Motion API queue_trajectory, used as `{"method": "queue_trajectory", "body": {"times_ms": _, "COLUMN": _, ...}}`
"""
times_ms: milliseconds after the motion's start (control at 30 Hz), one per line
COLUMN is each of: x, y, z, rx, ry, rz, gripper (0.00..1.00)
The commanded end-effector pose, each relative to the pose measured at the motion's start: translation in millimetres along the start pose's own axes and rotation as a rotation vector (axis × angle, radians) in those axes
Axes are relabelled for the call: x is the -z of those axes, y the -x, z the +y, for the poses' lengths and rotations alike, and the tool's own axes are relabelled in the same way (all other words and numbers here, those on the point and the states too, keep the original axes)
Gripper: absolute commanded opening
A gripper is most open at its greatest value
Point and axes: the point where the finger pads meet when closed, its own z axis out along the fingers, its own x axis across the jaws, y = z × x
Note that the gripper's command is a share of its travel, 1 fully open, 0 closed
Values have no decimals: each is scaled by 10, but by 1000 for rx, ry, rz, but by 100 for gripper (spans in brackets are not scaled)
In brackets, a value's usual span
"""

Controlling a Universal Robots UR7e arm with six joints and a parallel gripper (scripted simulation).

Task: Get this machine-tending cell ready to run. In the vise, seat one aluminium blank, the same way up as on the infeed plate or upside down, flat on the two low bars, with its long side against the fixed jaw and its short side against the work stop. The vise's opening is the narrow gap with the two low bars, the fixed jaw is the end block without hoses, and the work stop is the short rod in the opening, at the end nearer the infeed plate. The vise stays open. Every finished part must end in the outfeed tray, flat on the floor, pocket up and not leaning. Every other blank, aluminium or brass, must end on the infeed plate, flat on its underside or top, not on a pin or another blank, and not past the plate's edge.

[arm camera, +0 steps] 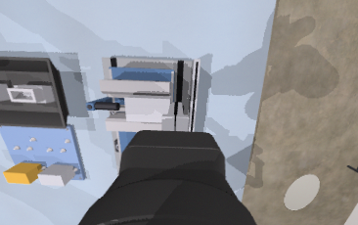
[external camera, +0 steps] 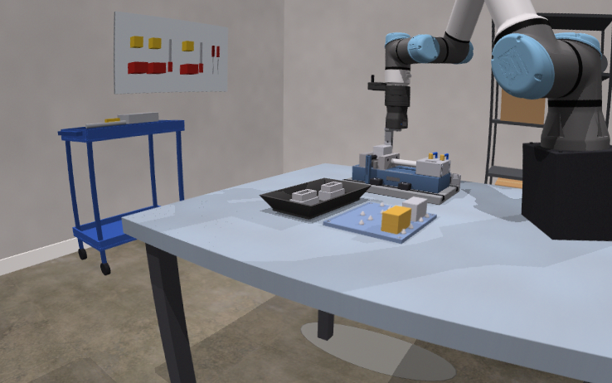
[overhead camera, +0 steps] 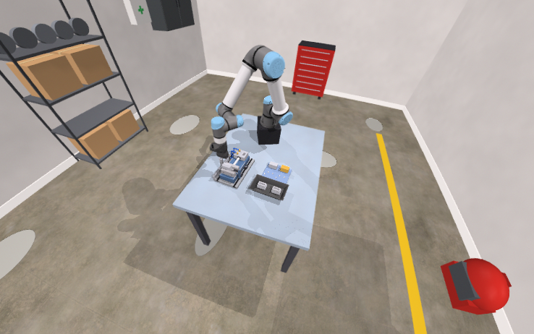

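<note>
My gripper point(external camera: 390, 134) is shut and empty. It points straight down over the vise point(external camera: 403, 173), with its fingertips down at the outer short end of an aluminium blank point(external camera: 382, 151) that stands in the vise's opening beside the fixed jaw point(external camera: 366, 160). I cannot tell whether the fingertips touch the blank. In the wrist view the gripper body hides the fingers, and the blank point(arm camera: 146, 108) shows in the vise. The outfeed tray point(external camera: 315, 195) holds two finished parts point(external camera: 304, 195) point(external camera: 331, 187), pocket up. The infeed plate point(external camera: 380, 220) carries a brass blank point(external camera: 395, 219) and an aluminium blank point(external camera: 415, 207).
The vise's moving jaw with hose fittings point(external camera: 434, 163) is at the end nearer the robot's black base point(external camera: 566, 189). Small pins point(external camera: 366, 216) stick up from the infeed plate. The table's edge point(arm camera: 264, 98) runs close beside the vise.
</note>
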Motion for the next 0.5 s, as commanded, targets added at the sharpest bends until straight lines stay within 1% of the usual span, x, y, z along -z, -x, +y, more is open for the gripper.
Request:
{"method": "queue_trajectory", "body": {"times_ms": 0, "x": 6, "y": 14, "z": -5, "rx": 0, "ry": -2, "rz": 0, "gripper": 0}}
{"method": "queue_trajectory", "body": {"times_ms": 467, "x": 6, "y": 51, "z": -5, "rx": 0, "ry": -2, "rz": 0, "gripper": 0}}
